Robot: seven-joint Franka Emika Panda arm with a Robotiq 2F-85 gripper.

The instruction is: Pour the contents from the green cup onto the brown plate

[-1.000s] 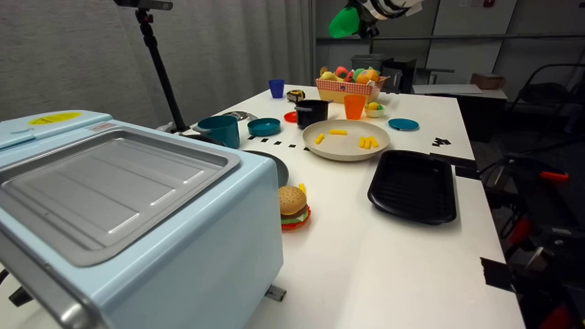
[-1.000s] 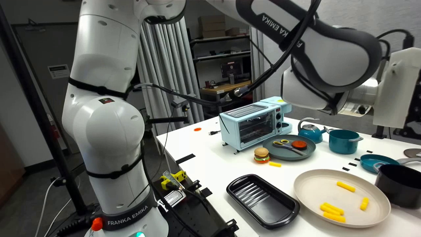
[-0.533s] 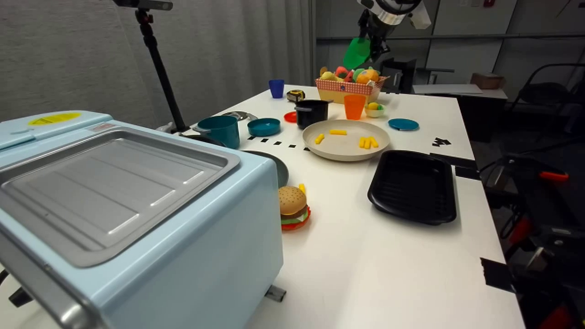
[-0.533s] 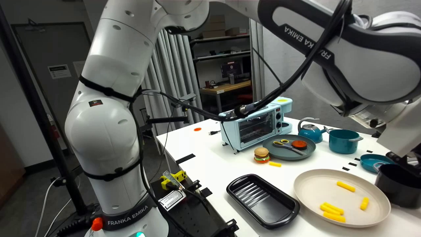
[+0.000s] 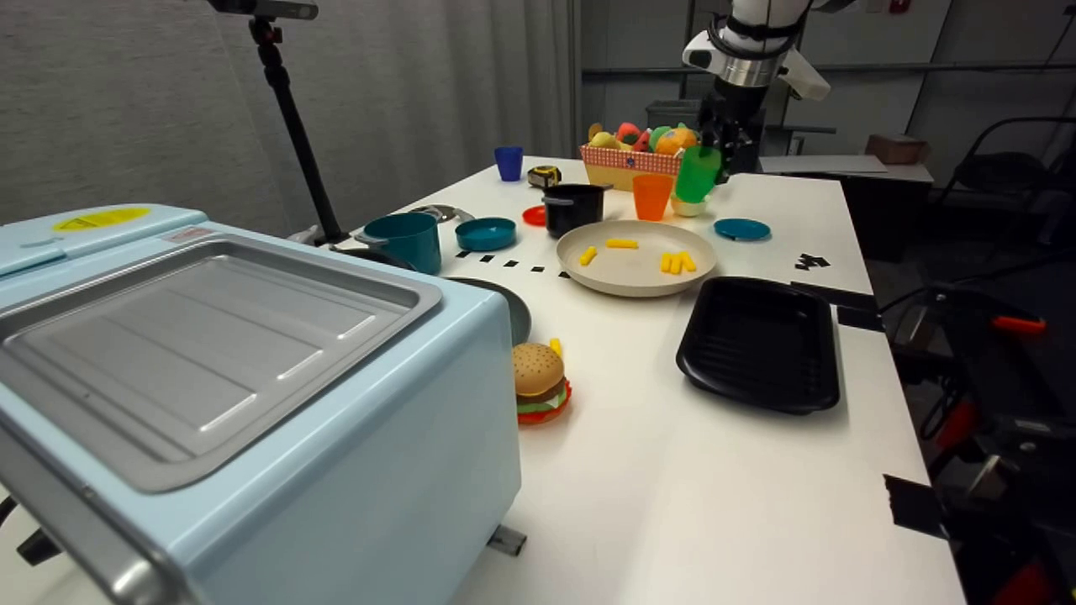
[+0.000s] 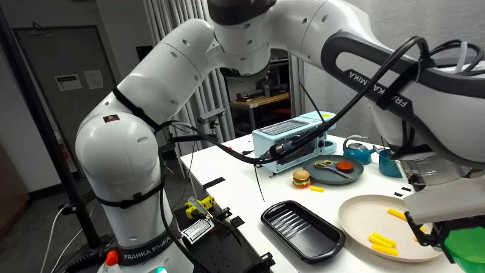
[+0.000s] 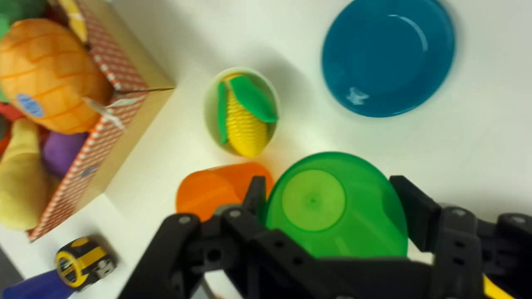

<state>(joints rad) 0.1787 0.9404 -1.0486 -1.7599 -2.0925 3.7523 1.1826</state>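
My gripper (image 7: 330, 195) is shut on the green cup (image 7: 365, 207), with one finger on each side of it. The wrist view looks into the cup; its pale bottom shows and no pieces are seen in it. In an exterior view the cup (image 5: 698, 175) is nearly upright, slightly tilted, low beside the orange cup and in front of the fruit basket. The gripper (image 6: 435, 237) and part of the cup (image 6: 468, 246) also show at another exterior view's right edge. The brown plate (image 5: 626, 273) lies nearer that first camera, with several yellow pieces (image 5: 677, 262) on it.
An orange cup (image 7: 208, 191), a small bowl (image 7: 211, 89) with toy corn, a teal dish (image 7: 388, 58) and a fruit basket (image 7: 137, 124) surround the gripper. A black pot (image 5: 574, 210) and a black tray (image 5: 761, 344) flank the plate.
The green cup has come down with the gripper from high up, moved toward the table's right side in an exterior view, and turned from tilted to nearly upright. The yellow pieces have not moved.
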